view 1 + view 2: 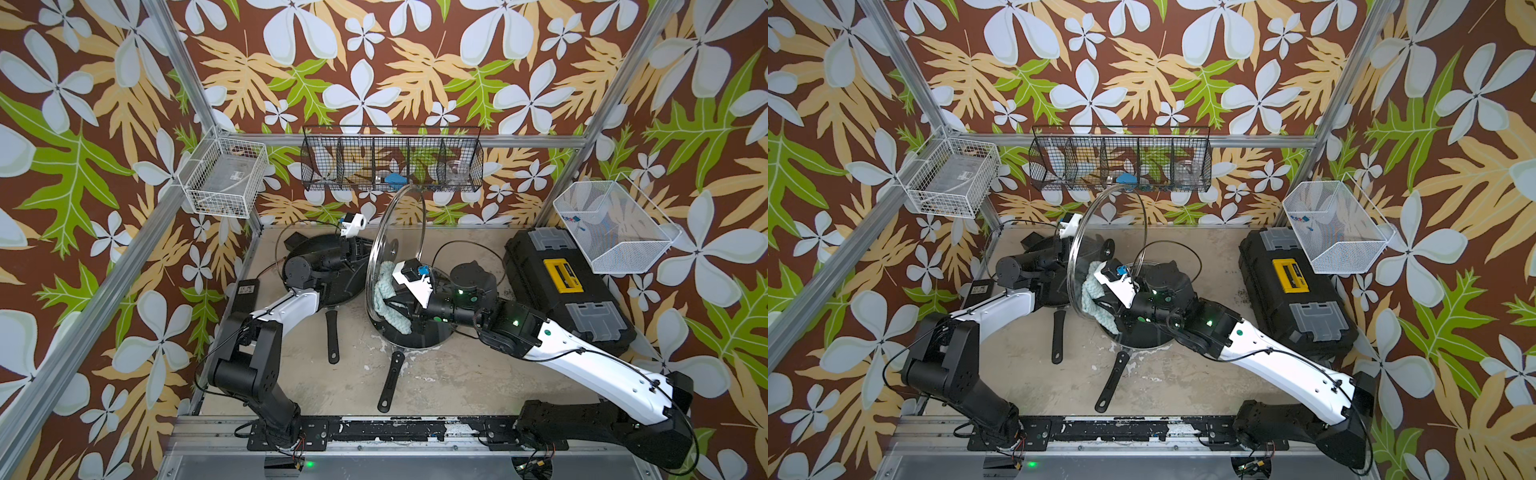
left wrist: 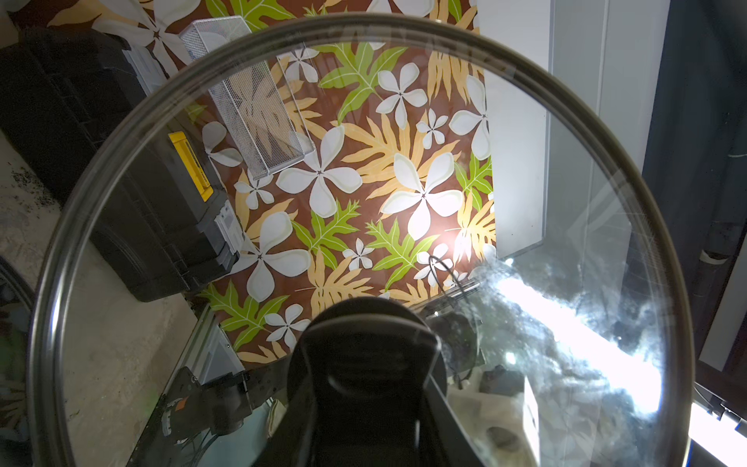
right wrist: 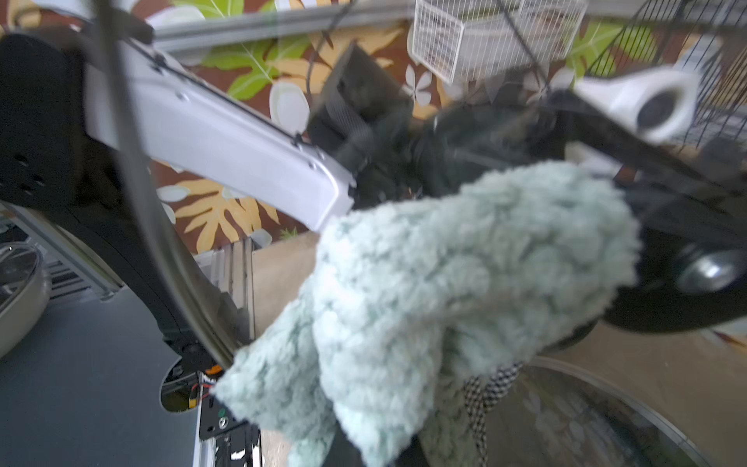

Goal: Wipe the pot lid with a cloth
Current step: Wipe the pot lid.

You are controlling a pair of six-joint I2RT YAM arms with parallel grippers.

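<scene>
Cloth, pinched by right tool, lies against upright pot lid, its handle pinched by left tool.

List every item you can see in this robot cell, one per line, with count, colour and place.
pot lid: 1, clear glass with silvery rim, held upright above the table
cloth: 1, pale teal, against the pot lid's glass
second lid: 1, clear glass, flat on the nearer pan
frying pans: 2, black, on the table
toolbox: 1, black with yellow latch, right side of table
baskets: 3, two white and one black, hung on the frame
left claw: shut on the pot lid's black handle
right claw: shut on the cloth
</scene>
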